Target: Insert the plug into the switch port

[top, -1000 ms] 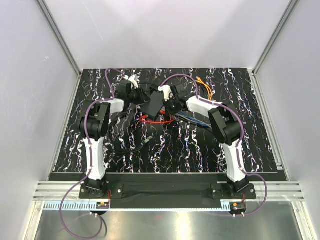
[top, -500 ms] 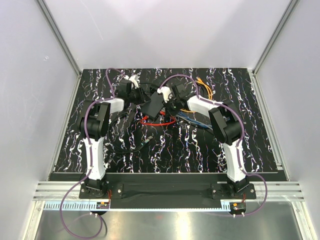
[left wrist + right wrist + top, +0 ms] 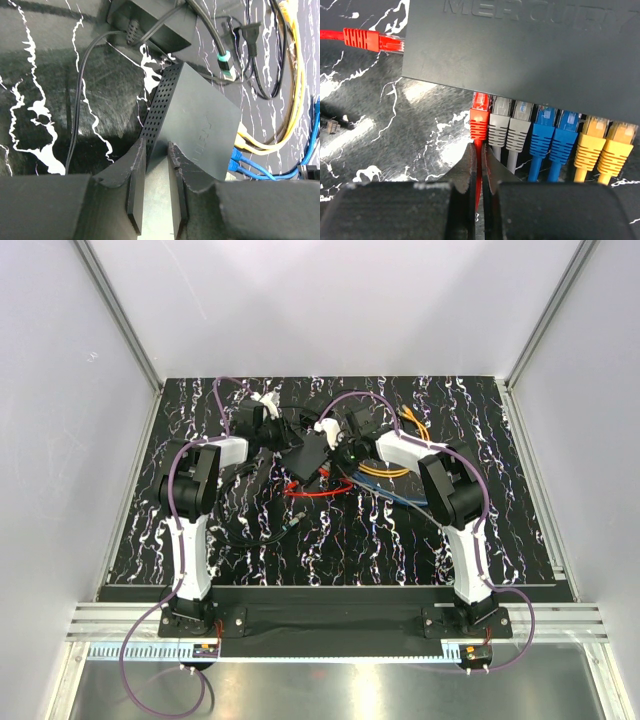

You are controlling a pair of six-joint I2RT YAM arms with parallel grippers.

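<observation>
The switch is a flat black box, tilted, at the table's back middle. My left gripper is shut on its near edge; both fingers clamp the casing. In the right wrist view the switch fills the top. A red plug sits in its leftmost port. My right gripper is shut on the red cable just behind that plug. In the top view the right gripper is against the switch's right side and the left gripper is at its left.
Grey, blue and yellow plugs fill the other ports. A second red plug lies loose on the mat. A black power adapter and a teal-tipped cable lie beyond the switch. Yellow cables trail right.
My right gripper has moved left and in toward the switch's port edge. The yellow and blue cables now show from under the right arm. The left gripper has held still.
</observation>
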